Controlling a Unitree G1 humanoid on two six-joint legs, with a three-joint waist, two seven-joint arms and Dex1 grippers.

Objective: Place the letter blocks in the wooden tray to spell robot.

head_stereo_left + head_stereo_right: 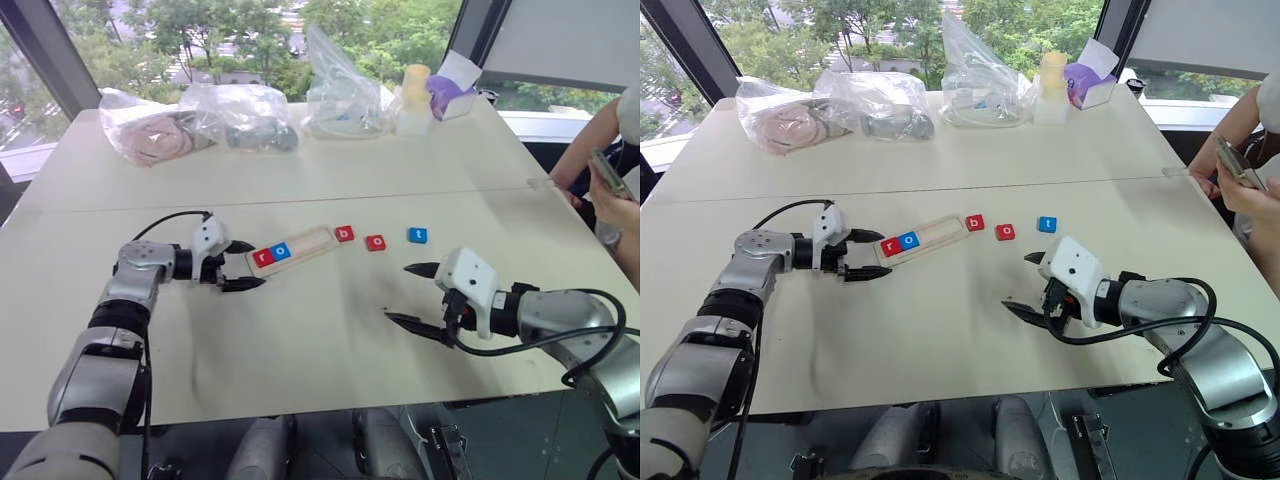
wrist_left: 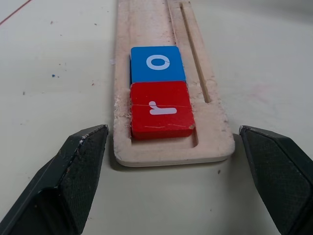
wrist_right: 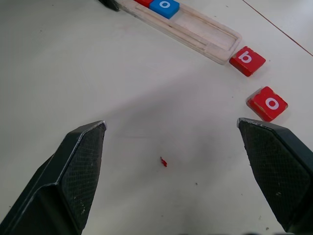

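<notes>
Now the long, narrow tray of pale wood [image 1: 297, 247] lies slantwise on the cream tabletop [image 1: 300, 340], and two square letter tiles sit side by side at its left end: a red tile with a white r [image 1: 263, 257] at the very end and a blue tile with a white o [image 1: 282, 251] touching it, the rest of the recess bare. Just beyond the tray's right end rests a red tile with a white b [image 1: 344, 234], then, a little apart along the same line, a red tile with a white o [image 1: 375, 242] and a blue tile with a white t [image 1: 417, 235], all three on the tabletop. At the tray's left end the left gripper [image 1: 240, 266] has its two black fingers spread wide, one to either side of that end, gripping nothing. Well apart from the tiles, nearer the robot, the right gripper [image 1: 415, 294] hangs over bare table with its fingers likewise wide apart and empty. Clear plastic bags [image 1: 200, 118] lie along the far edge, and a person's arm [image 1: 590, 150] shows at the right.
</notes>
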